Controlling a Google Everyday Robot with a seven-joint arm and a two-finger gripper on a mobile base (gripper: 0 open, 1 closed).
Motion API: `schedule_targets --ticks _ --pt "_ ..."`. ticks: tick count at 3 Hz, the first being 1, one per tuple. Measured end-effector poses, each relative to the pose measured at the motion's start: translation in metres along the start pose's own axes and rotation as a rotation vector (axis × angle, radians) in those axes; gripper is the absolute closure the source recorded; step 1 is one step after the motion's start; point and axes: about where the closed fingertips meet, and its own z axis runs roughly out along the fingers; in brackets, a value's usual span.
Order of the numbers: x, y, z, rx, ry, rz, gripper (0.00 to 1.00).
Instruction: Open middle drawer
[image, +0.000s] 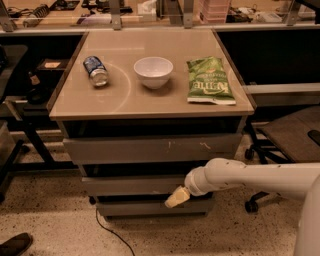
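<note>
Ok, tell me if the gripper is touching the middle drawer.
Cannot tell. The camera view shows the gripper at the lower edge of the middle drawer, but neither contact nor a gap shows plainly.

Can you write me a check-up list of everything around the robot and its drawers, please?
Surface: tan tabletop, holding three things.
Job's things: middle drawer, plain grey front, between a scratched drawer front above and the lowest drawer front below.
Clutter: can lying on its side, white bowl upright, green snack bag lying flat.
Tool: the tool is at the middle drawer's lower right edge; whether it touches cannot be told.
Cables: one dark cable on the floor in front of the cabinet.
Surroundings: chair on the right, shoe at bottom left.
</note>
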Motion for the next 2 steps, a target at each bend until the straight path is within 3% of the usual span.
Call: schedule_targets --ticks 2 --pt "0.002 -0.014 0.021 0.019 0.024 -0.017 0.0"
